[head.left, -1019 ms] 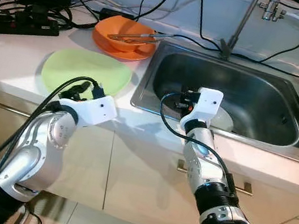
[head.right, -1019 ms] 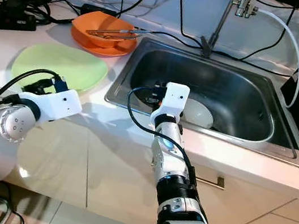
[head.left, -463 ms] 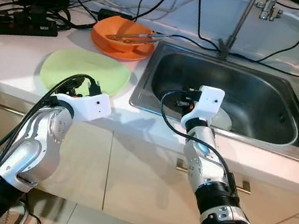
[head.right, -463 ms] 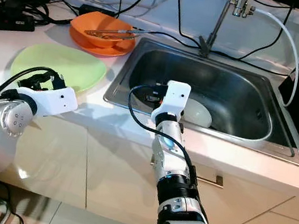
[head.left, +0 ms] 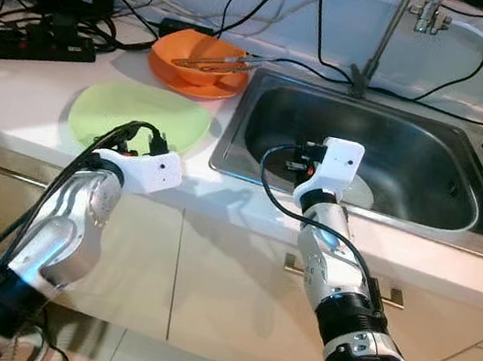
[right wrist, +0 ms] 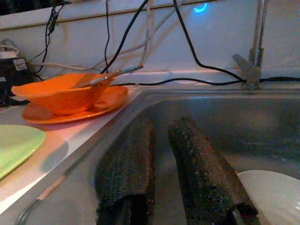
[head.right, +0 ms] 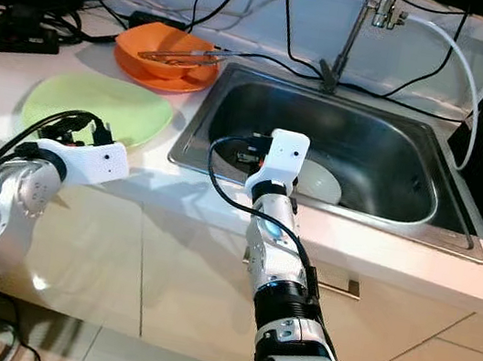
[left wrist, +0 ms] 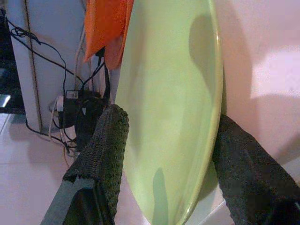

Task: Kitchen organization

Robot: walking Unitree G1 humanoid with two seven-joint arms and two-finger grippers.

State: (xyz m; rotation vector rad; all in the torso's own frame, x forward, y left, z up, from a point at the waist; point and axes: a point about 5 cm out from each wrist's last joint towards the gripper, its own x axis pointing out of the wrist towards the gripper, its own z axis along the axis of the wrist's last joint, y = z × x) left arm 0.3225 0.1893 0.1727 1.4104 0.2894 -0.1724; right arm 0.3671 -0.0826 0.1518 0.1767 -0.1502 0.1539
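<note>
**Left gripper spread around green plate rim, right gripper parked above sink**

Since a second ago the left arm has pulled in toward the counter edge, elbow lower, wrist now at the 6 o'clock rim of the green plate (head.left: 139,114). Right arm unchanged. Slight camera shift, objects themselves not moved.

Hard to see: head views hide both grippers' fingers behind the white wrist housings. White dish (head.right: 320,181) in the sink (head.left: 413,154) is half covered by the right wrist. Left wrist view is cut off, so only part of the plate shows, and contact with the pads cannot be confirmed.

Left gripper (left wrist: 166,154): fingers wide apart, one pad (left wrist: 105,140) over the plate's face, the other (left wrist: 243,164) beyond its edge on the countertop (head.left: 14,96) side; plate edge sits between them, not clamped.

Right gripper (right wrist: 171,164): fingers close together with a narrow gap, holding nothing, held level above the sink, over the white dish's left side.

Orange bowl (head.left: 198,51) sits on an orange plate (head.left: 197,85) at 12 o'clock from the green plate, tongs (head.left: 215,61) resting across it. Faucet (head.left: 391,34) at the sink's back, cables (head.left: 55,20) at 10 o'clock.
</note>
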